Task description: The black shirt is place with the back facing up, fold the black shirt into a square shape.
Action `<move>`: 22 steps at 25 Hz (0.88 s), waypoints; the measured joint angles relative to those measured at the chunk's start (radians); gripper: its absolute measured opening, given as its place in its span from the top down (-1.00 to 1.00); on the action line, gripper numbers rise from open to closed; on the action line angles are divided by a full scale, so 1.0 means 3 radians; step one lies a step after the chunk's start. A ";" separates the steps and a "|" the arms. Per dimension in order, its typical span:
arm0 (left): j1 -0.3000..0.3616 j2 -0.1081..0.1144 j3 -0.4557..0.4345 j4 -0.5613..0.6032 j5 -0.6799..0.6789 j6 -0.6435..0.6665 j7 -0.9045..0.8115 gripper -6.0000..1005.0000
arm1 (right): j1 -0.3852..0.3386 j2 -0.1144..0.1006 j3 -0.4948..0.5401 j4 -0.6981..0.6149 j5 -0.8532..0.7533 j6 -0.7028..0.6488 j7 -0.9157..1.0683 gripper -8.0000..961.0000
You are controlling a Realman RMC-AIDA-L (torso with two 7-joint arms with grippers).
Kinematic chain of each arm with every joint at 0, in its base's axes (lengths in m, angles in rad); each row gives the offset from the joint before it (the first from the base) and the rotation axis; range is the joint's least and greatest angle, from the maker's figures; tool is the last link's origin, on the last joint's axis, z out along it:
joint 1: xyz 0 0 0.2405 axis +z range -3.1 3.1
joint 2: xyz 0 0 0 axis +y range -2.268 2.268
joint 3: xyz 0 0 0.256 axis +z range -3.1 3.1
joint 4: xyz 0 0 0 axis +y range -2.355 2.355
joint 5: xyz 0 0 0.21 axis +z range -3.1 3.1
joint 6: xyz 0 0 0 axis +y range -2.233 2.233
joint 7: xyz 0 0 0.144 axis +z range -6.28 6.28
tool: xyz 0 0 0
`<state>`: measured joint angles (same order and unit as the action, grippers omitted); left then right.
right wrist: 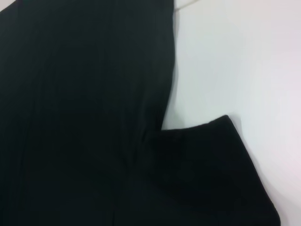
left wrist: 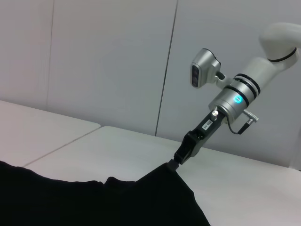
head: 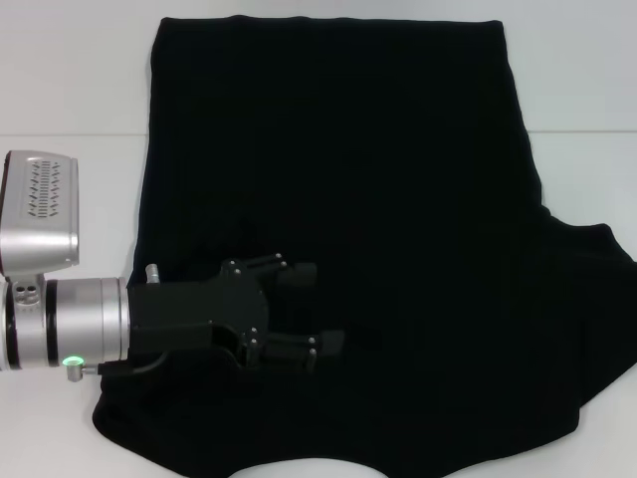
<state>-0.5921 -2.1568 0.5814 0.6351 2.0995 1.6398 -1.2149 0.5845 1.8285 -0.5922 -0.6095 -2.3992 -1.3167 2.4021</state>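
The black shirt (head: 378,179) lies spread on the white table, plain side up, with no lettering showing. My left gripper (head: 318,307) hovers low over its near left part, open, with nothing but flat cloth between its fingers. The head view does not show my right gripper. In the left wrist view my right gripper (left wrist: 176,162) comes down at a slant from the right and pinches a raised peak of the black shirt (left wrist: 94,202) at its sleeve end. The right wrist view shows the shirt's side edge and a sleeve (right wrist: 211,160).
The white table (head: 70,100) shows bare at the left, far and right sides of the shirt. A seam runs across the table top (left wrist: 70,141). A grey panelled wall (left wrist: 117,56) stands behind.
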 joint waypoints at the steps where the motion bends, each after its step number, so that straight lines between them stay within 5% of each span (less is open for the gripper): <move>1: 0.0000 0.0000 0.0000 0.0000 0.0000 0.0000 0.0000 -0.81 | 0.0010 -0.0003 0.0000 0.0000 0.0003 -0.0001 0.0000 0.97; 12: -0.0004 -0.0004 0.0000 -0.0011 -0.0005 0.0000 -0.0001 -0.80 | 0.0142 -0.0004 -0.0012 -0.0039 0.0015 -0.0039 0.0000 0.97; 22: -0.0003 -0.0005 0.0000 -0.0010 -0.0005 0.0000 -0.0057 -0.80 | 0.0341 0.0094 -0.0128 -0.0094 -0.0003 -0.0117 -0.0064 0.97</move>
<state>-0.5930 -2.1583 0.5814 0.6320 2.0980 1.6399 -1.2320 0.6869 1.8569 -0.6304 -0.6376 -2.4002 -1.3517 2.3828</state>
